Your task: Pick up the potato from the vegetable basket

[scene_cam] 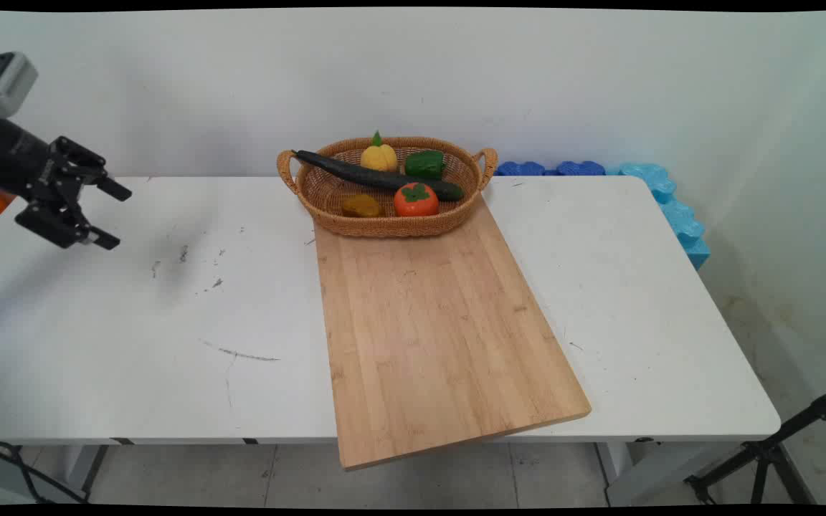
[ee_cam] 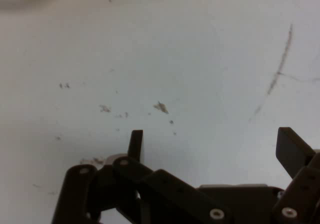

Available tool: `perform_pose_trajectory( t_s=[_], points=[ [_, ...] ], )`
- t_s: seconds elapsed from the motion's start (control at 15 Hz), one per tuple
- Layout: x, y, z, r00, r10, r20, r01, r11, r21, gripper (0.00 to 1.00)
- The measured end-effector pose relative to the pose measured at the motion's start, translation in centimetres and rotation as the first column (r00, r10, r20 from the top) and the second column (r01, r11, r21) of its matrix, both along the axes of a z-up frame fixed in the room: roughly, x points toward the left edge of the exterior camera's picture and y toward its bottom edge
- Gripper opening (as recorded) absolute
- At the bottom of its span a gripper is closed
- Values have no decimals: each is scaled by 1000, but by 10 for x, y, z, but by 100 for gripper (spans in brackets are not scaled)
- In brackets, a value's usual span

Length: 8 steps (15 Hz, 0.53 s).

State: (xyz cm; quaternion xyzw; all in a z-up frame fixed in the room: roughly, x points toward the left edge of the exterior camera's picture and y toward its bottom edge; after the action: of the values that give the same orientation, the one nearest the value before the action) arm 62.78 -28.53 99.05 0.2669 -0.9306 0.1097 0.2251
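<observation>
One scuffed white tabletop [scene_cam: 133, 322] against a plain white wall [scene_cam: 599, 86], bamboo cutting board [scene_cam: 434, 330] overhanging its near edge, wicker basket [scene_cam: 384, 223] of toy veg at the board's far end, blue foam mats [scene_cam: 664, 193] behind, black hand [scene_cam: 113, 218] spread wide and empty, hovering far left.

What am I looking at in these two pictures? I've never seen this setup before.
A robot arm's black two-finger gripper enters from the left above a white table. It is open and holds nothing.

The main view looks down across the table from a fixed camera. The hand view comes from a camera on the hand: its fingers rise from the bottom edge over bare, scuffed tabletop.

On the table lies a wooden cutting board. At its far end stands a wicker basket holding a cucumber, yellow pepper, green pepper, persimmon and a brownish item.
</observation>
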Motion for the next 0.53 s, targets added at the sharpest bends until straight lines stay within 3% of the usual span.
perform_pose_trajectory(
  t_s=[0.53],
  points=[
    [-44,-60,3,999,-3,34,5,998,-59,100]
  ],
)
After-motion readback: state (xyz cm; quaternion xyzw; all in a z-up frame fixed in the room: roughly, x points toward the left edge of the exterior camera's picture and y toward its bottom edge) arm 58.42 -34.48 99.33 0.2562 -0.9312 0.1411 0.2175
